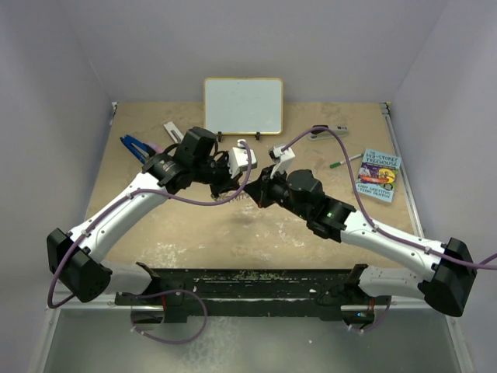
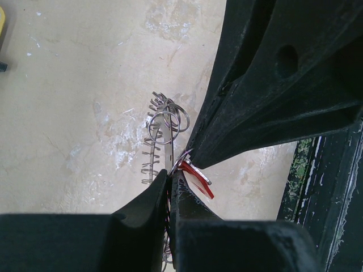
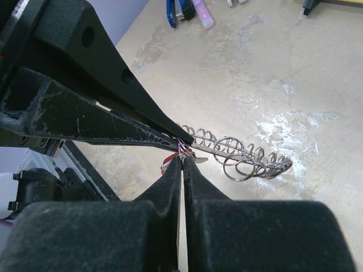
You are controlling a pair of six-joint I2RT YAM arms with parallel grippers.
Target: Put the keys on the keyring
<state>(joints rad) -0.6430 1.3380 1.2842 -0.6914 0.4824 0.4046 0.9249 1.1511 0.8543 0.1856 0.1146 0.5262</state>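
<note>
Both grippers meet above the middle of the table. My left gripper [image 1: 225, 185] [image 2: 170, 173] is shut on the keyring [image 2: 166, 133], a flat grey band seen edge-on with a fringe of small wire loops and two loose split rings. It holds it off the table. My right gripper [image 1: 253, 191] [image 3: 182, 157] is shut on the red-headed key [image 2: 197, 178] and holds it against the keyring [image 3: 241, 152] right beside the left fingertips. In the right wrist view the key [image 3: 170, 162] is mostly hidden behind my fingers. Whether the key is threaded on cannot be told.
A small whiteboard [image 1: 243, 105] stands at the back. A book [image 1: 378, 176] and a green-tipped pen [image 1: 342, 163] lie at the right. Blue-handled scissors [image 1: 133, 146] and a pale tool [image 1: 172, 132] lie at the back left. A black rail [image 1: 248, 284] runs along the near edge.
</note>
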